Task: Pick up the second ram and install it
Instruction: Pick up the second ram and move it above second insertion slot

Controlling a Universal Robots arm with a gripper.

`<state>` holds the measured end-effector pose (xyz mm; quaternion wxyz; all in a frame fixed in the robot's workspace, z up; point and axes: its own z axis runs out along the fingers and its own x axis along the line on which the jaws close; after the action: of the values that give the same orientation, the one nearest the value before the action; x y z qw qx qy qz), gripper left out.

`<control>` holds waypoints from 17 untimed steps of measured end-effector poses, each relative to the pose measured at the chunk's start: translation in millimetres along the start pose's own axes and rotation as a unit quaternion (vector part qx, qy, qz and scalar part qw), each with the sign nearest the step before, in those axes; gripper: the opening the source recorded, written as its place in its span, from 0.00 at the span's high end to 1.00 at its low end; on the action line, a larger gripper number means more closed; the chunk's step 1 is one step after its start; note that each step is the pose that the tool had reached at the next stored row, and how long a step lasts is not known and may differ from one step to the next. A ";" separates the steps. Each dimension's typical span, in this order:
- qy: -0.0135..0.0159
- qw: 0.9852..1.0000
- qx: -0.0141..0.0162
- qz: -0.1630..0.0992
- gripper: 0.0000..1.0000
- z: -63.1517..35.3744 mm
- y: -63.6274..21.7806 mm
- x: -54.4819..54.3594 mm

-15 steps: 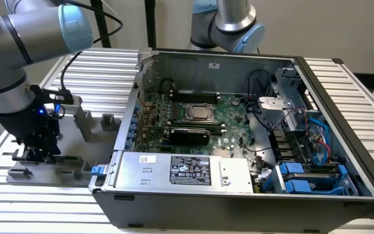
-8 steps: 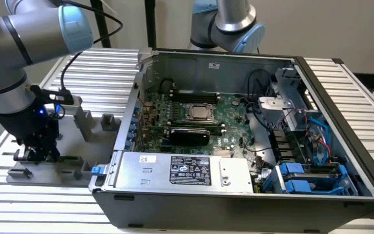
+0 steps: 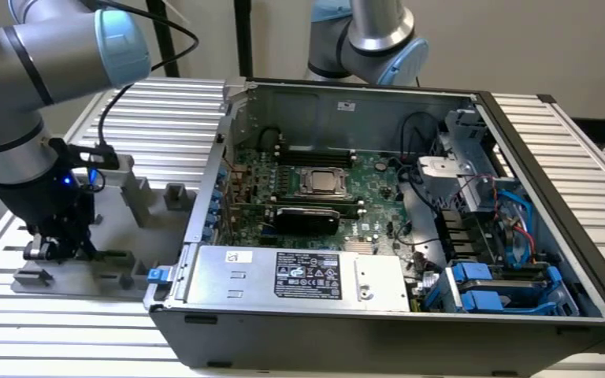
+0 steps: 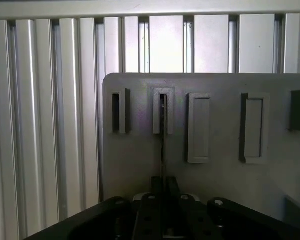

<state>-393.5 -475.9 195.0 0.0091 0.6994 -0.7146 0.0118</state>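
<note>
At the exterior view's lower left, the second ram (image 4: 162, 145) is held in its grey fixture (image 4: 210, 175) by the clenched pincer (image 4: 163, 182) (pick-up step; straight lift needed).

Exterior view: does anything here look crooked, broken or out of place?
Nothing stands out. The computer case lies open, nothing in it visibly loose or broken. Beside it, the memory stick stands straight on edge in its grey holder, gripped between the fingers.
</note>
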 end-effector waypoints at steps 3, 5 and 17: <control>0.000 1.000 0.000 0.000 1.00 0.0 0.0 0.0; 0.000 1.000 0.000 0.000 1.00 0.0 0.0 0.0; 0.003 1.000 0.000 -0.009 1.00 0.1 0.0 0.0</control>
<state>-393.5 -476.0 194.9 0.0110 0.7059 -0.7081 0.0139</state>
